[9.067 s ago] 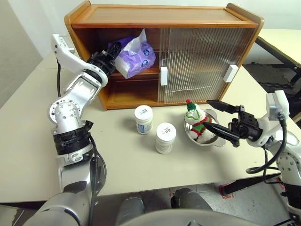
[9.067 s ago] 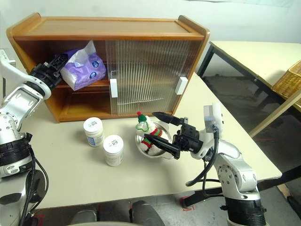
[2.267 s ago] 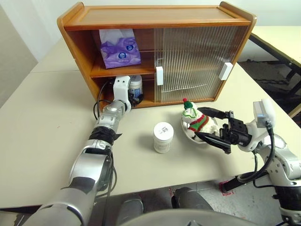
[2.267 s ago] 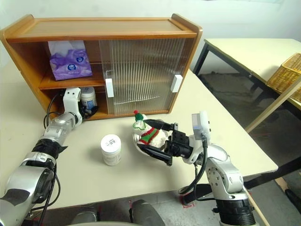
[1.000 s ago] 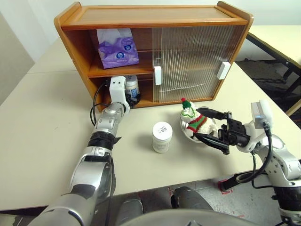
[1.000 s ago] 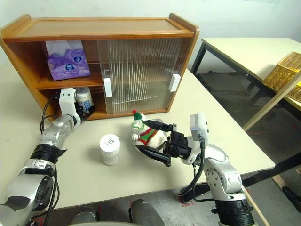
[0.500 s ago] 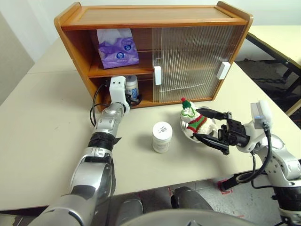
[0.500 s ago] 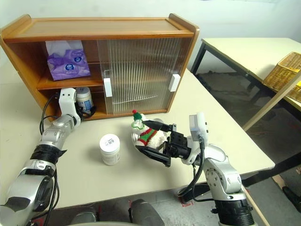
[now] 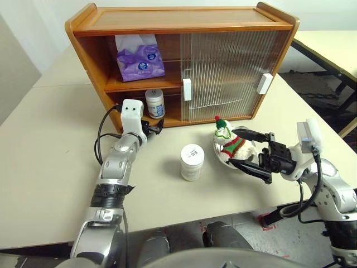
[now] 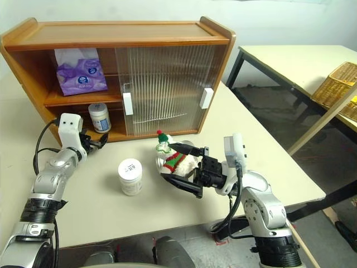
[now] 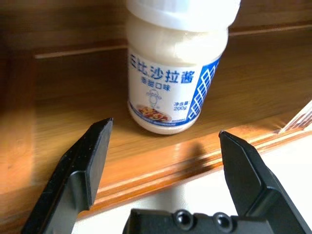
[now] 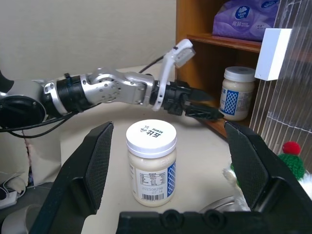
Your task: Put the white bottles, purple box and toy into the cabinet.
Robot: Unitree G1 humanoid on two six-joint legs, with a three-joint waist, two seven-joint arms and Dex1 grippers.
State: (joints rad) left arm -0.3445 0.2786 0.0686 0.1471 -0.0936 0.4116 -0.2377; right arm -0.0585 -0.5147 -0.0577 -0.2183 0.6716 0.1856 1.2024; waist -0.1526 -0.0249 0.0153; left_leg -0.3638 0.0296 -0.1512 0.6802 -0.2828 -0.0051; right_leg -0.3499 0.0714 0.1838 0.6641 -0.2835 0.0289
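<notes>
- Left claw (image 9: 155, 126): jaws spread and empty, just outside the cabinet (image 9: 89, 53), in front of its lower shelf.
- One white bottle (image 9: 154, 103) stands upright on that shelf, clear of the claw; judged placed.
- Second white bottle (image 9: 192, 162) stands upright on the counter (image 9: 50, 145), not yet stowed; probably the next pick.
- Purple box (image 9: 139, 57) sits on the upper shelf, tissue upward.
- Toy (image 9: 230, 142) rests in a steel bowl (image 10: 160, 165) on the counter.
- Right claw (image 9: 247, 149): spread wide beside the toy, gripping nothing, apparently waiting.

beige table (image 9: 50, 139) bears cabinet (image 9: 184, 22), bottle (image 9: 192, 162), bowl (image 9: 222, 159).
</notes>
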